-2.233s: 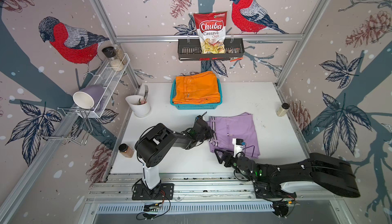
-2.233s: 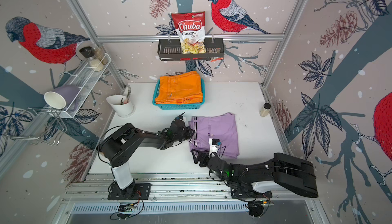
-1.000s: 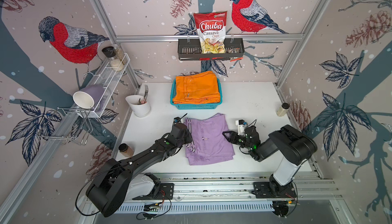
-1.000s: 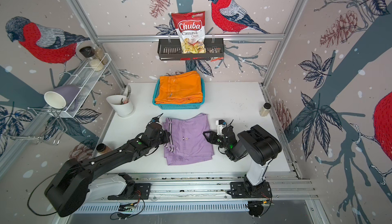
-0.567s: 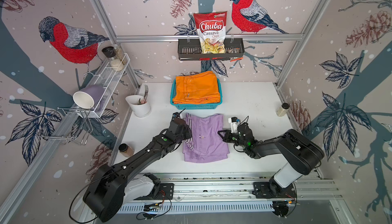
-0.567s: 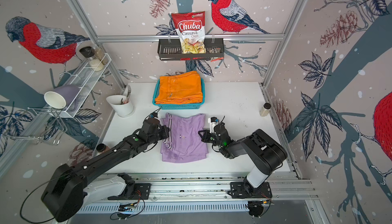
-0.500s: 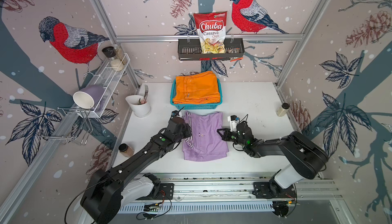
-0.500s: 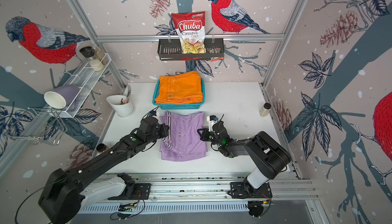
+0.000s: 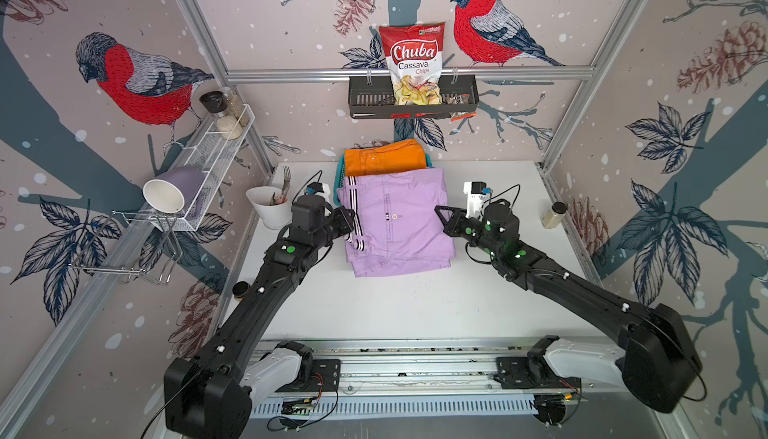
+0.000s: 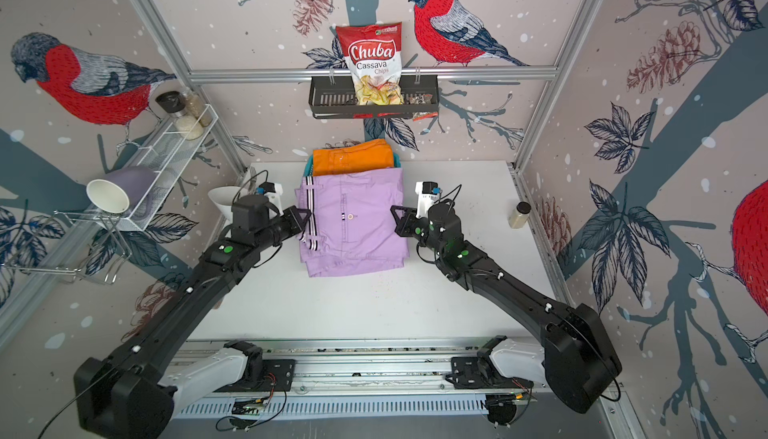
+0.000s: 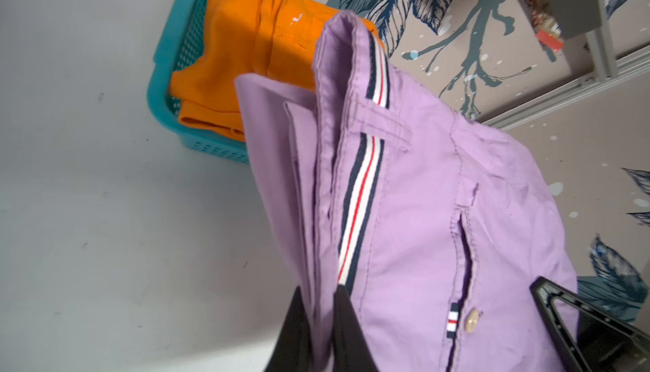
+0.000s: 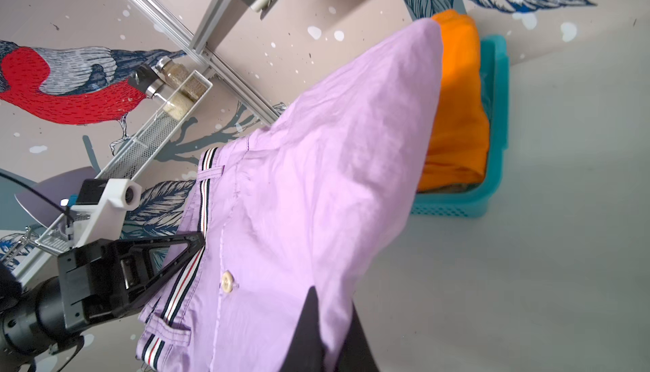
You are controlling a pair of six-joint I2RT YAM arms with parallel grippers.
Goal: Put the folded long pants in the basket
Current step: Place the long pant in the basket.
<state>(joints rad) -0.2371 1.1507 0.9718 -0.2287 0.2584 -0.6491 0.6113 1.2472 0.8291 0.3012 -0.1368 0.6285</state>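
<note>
At the centre of both top views, the lilac pants (image 9: 397, 225) are held up over the bench (image 9: 415, 304), spread flat between the two arms. The left end effector (image 9: 349, 225) is pressed together on the striped waistband edge, on the garment's left side in the frame. In the left wrist view its dark fingers (image 11: 346, 331) pinch several cloth layers at once, which likely holds the fold together. The right end effector (image 9: 441, 213) pinches the opposite edge, and the right wrist view shows its fingers (image 12: 309, 331) closed over plain lilac cloth. Gripping two opposite sides seems meant to carry the folded stack taut and level, so it does not droop open. Whether the lower edge of the pants touches the bench cannot be told.

Just above the lilac pants in the frame, the teal basket (image 9: 340, 165) sits at the back of the bench. The orange pants (image 9: 386, 159) already lie in it and rise above its rim. The upper edge of the lilac pants overlaps the basket's near rim in the top views. The garment therefore appears to be partway to the basket, not yet laid in. With the basket this full, it probably needs to go flat on top of the orange pile.
</note>
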